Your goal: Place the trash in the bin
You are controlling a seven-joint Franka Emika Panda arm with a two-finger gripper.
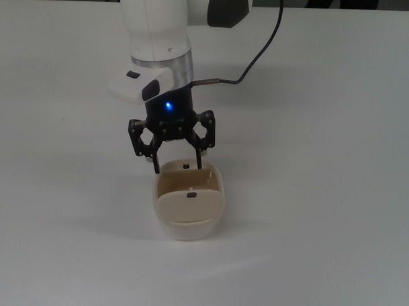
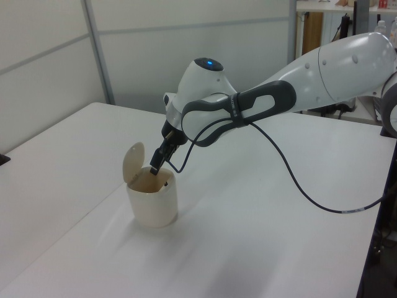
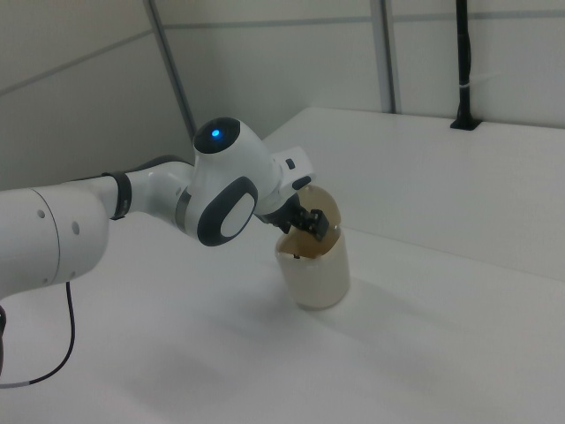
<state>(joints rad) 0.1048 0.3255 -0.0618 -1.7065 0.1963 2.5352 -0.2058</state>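
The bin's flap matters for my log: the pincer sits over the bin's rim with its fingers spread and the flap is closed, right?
Not quite. The bin has its flap swung open, as the left view shows. The pincer does sit over the rim with fingers spread.

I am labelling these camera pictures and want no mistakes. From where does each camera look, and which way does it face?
Top view: sits above the table, looks down on the bin; the arm enters from the top edge, its gripper at the bin's rim.
Left view: beside the table, looking down from above the arm, which reaches in from the left view's right.
Right view: the other side; the arm comes from the right view's left.
All three share the bin and the gripper.
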